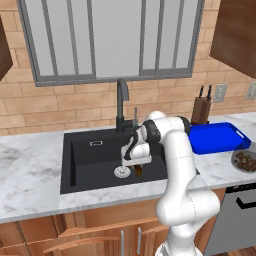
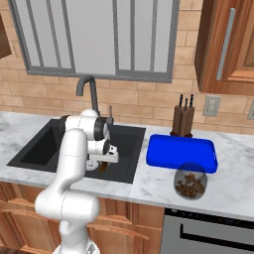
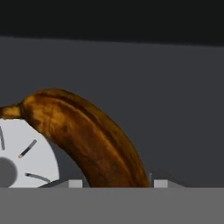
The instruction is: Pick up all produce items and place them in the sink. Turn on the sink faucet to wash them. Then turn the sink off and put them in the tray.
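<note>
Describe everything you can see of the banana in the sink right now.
The banana is small, curved and overripe: dark brown skin with orange-tinged streaks and a short stem at one end. It sits in the black sink, its stem end over the round silver drain. In the hand view its lower end runs down between the fingers, which stand close on either side; whether they already press on it cannot be told. In the left base view it shows as a brown piece under the gripper.
</note>
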Available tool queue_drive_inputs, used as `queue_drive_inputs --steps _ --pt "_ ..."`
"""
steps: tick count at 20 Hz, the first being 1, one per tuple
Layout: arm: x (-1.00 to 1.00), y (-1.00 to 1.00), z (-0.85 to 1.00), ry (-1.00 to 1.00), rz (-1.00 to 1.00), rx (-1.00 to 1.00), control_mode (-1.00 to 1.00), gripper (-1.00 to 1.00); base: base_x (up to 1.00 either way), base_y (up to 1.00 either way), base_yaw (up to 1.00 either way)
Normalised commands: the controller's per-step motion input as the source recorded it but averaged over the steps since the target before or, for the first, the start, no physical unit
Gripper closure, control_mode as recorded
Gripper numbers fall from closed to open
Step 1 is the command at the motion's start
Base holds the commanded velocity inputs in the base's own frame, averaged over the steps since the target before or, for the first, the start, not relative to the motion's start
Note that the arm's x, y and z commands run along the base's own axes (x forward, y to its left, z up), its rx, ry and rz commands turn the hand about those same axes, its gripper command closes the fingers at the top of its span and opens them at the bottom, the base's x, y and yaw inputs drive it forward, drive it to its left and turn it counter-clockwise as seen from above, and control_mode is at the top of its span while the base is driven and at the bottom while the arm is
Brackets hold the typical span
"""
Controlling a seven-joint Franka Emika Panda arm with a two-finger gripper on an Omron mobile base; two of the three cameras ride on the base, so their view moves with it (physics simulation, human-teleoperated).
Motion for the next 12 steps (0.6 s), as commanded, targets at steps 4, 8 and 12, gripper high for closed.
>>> queue_drive_inputs --steps 4,8,12 --pt "-0.04 0.00 -0.01 -0.01 0.00 0.00 -1.00 1.00 0.00 0.00 0.00" --pt "-0.04 0.00 0.20 0.00 0.00 0.00 -1.00 1.00 0.00 0.00 0.00" --pt "-0.02 -0.03 0.55 0.00 0.00 -0.03 -1.00 1.00 0.00 0.00 0.00"
